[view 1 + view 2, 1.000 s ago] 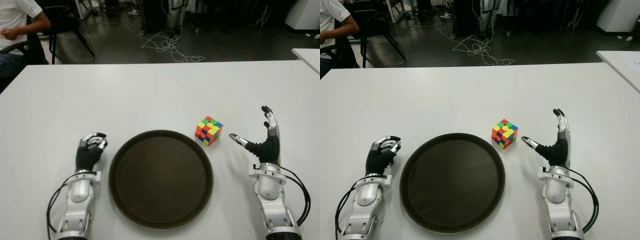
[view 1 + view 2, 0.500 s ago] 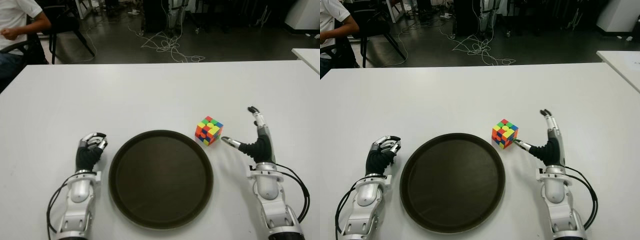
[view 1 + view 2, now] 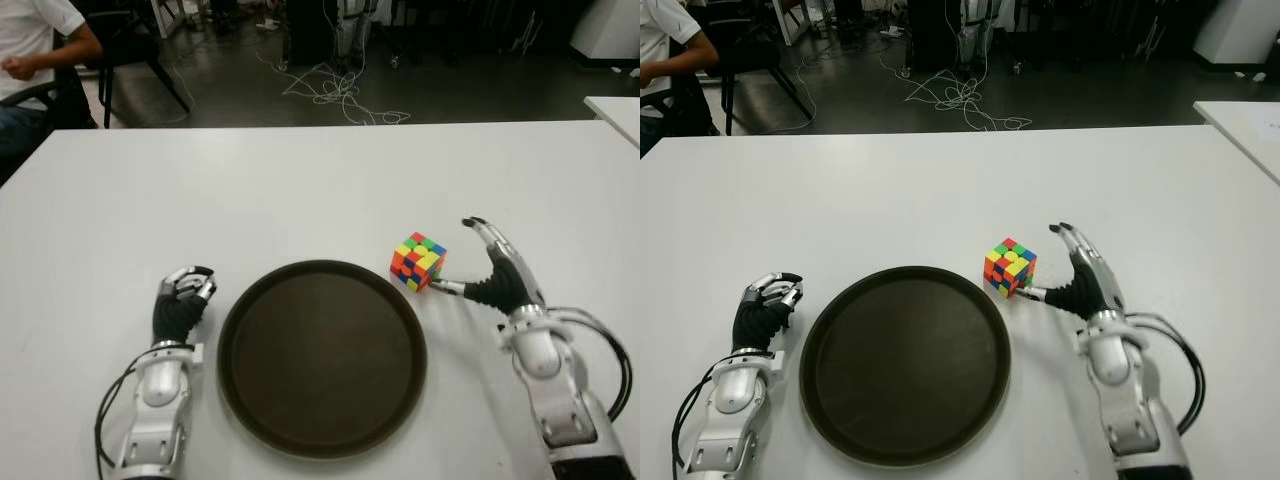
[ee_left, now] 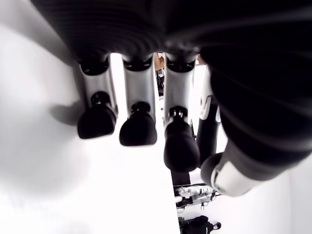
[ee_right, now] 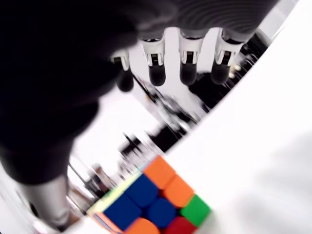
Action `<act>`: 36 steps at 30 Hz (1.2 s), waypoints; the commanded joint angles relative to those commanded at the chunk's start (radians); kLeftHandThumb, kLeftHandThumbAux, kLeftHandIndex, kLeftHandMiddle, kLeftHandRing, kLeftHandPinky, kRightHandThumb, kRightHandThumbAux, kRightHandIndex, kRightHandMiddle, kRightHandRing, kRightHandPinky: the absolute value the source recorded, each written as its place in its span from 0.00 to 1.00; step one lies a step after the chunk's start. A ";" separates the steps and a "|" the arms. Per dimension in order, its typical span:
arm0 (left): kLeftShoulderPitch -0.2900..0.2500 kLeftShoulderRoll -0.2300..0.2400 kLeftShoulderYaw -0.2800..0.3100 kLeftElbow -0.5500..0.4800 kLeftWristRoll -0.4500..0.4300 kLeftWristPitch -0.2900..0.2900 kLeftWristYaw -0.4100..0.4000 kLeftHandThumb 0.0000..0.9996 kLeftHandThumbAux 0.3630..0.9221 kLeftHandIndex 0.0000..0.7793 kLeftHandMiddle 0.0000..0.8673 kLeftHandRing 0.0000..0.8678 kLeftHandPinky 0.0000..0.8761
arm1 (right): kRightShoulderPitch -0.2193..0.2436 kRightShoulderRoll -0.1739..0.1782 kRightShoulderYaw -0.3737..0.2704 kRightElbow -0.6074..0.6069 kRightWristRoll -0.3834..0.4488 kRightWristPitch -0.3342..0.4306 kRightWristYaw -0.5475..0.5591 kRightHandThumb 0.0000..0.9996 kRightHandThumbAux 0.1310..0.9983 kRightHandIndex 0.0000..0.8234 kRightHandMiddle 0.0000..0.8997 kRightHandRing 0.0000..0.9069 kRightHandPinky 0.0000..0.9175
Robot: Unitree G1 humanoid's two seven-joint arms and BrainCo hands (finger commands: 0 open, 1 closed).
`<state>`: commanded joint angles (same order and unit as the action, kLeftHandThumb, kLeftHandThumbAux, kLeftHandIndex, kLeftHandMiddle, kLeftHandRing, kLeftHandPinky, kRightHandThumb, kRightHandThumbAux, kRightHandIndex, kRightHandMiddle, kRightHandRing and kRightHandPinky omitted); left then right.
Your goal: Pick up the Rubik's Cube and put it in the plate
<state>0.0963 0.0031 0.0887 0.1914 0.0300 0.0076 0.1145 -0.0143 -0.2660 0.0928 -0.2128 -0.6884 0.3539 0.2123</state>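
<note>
Multicoloured Rubik's Cube [image 3: 418, 261]: unmoved beside plate [image 3: 322, 440].
Right hand [image 3: 492, 278]: I've closed in, fingers wide, thumb nearly touching; grasp next.
Left hand [image 3: 180, 303]: curled, idle.

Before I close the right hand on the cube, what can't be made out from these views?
- Eye views: whether the right hand thumb touches the Rubik's Cube; too small.
- Right wrist view: the cube's lower part, cut off by the frame edge; the plate is out of frame.
- Left wrist view: the left hand covers the upper part, hiding what's behind it.
</note>
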 joint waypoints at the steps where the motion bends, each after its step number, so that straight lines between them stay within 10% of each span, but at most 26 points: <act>1: -0.001 -0.002 0.001 0.001 0.000 0.000 0.002 0.71 0.62 0.57 0.92 0.94 0.90 | 0.001 -0.007 0.007 -0.008 -0.010 0.018 0.016 0.00 0.63 0.00 0.00 0.00 0.00; 13: 0.004 -0.022 0.000 -0.007 0.006 -0.001 0.018 0.71 0.62 0.57 0.92 0.94 0.90 | -0.054 -0.067 0.116 -0.051 -0.116 0.148 0.152 0.00 0.58 0.00 0.00 0.00 0.00; 36: -0.005 -0.010 -0.008 0.019 0.007 -0.013 0.003 0.71 0.61 0.57 0.93 0.95 0.91 | -0.165 -0.183 0.245 0.056 -0.168 0.051 0.211 0.00 0.72 0.00 0.00 0.00 0.00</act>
<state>0.0917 -0.0072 0.0807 0.2109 0.0371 -0.0056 0.1179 -0.1793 -0.4489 0.3377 -0.1572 -0.8562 0.4050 0.4230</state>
